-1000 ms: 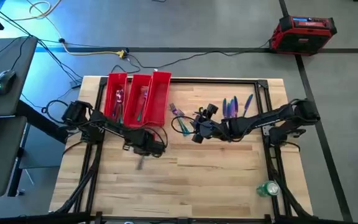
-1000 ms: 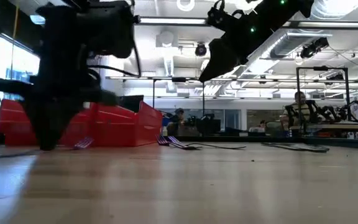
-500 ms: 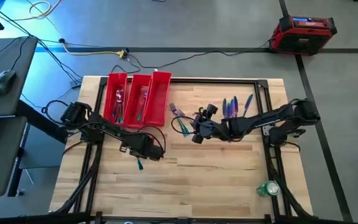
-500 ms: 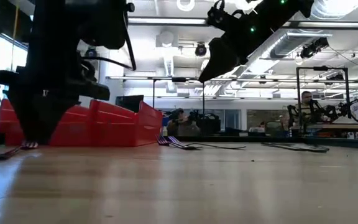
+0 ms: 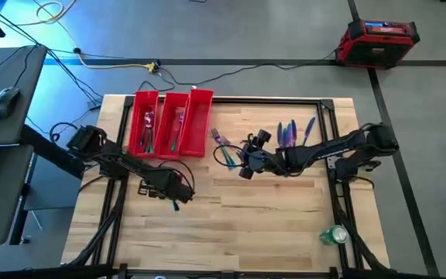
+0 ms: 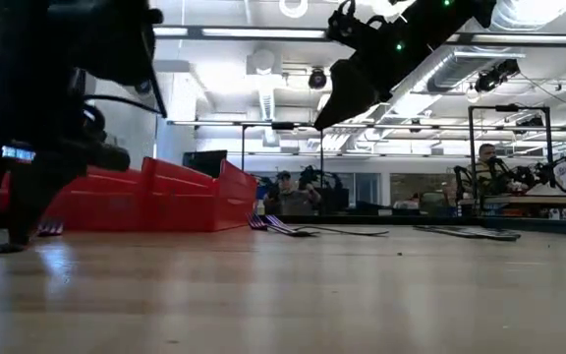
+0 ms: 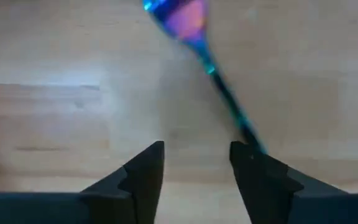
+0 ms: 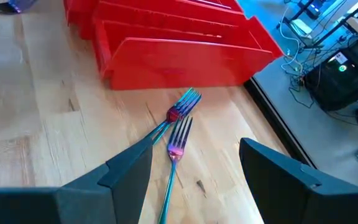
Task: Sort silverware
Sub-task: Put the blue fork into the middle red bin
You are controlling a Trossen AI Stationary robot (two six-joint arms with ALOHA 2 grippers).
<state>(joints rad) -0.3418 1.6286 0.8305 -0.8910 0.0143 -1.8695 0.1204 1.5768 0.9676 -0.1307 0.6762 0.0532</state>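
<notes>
Two dark fingers of the left gripper are standing parted, gripping nothing, with a slim iridescent utensil lying on the bare wood just beyond them, near the table's left-middle. Smooth pale planks are stretching open toward the front edge. Right gripper is hanging released over two glossy rainbow forks, crossed beside the red plastic tray at the back left corner. More utensils are lying toward the back right.
</notes>
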